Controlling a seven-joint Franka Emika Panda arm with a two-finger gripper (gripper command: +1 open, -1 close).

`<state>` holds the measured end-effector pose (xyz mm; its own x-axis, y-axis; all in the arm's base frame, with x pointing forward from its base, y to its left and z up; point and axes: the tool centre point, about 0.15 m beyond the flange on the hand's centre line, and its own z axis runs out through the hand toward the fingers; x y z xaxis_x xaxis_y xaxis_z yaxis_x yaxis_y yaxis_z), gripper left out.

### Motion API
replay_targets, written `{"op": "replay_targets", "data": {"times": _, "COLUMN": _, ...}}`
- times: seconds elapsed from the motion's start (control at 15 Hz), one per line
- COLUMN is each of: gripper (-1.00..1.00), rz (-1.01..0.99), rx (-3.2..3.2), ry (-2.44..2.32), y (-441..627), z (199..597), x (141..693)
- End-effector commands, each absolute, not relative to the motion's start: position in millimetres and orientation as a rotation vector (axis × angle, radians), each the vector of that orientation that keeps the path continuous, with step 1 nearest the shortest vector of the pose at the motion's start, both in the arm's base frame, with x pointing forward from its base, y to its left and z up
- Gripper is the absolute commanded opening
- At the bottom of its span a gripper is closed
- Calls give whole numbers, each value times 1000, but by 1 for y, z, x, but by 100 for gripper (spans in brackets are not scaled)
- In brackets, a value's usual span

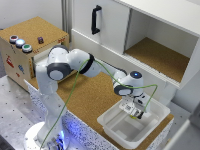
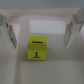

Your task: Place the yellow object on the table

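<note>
The yellow object [image 2: 38, 48] is a small cube with a dark mark on its top face. It lies on the white floor of a white bin [image 1: 111, 123] that stands on the brown cork table [image 1: 95, 97] at the exterior view's right. My gripper [image 1: 134, 111] reaches down into the bin. In the wrist view the gripper [image 2: 40, 45] is open, with one finger [image 2: 9, 32] on each side of the cube and apart from it. In the exterior view the gripper hides part of the cube.
The bin's back wall is close to the gripper. A cork-topped wooden box with coloured buttons [image 1: 27, 47] stands at the exterior view's left. A white cabinet with a cork shelf [image 1: 157, 57] and a black handle [image 1: 96, 20] stands behind the table.
</note>
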<state>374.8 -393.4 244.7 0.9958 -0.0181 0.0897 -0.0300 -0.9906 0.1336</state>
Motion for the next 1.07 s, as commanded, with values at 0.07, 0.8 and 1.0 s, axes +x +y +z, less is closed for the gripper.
{"op": "replay_targets", "data": {"times": 0.07, "gripper": 100, "rz": 120, "rx": 3071, "ry": -118, "y": -392, "z": 213, "x": 386}}
{"op": "replay_targets", "data": {"times": 0.8, "gripper": -100, "rz": 122, "rx": 3047, "ry": -138, "y": -408, "z": 195, "x": 384}}
{"op": "replay_targets", "data": {"times": 1.0, "gripper": -100, "rz": 156, "rx": 3013, "ry": -104, "y": -406, "z": 189, "x": 391}}
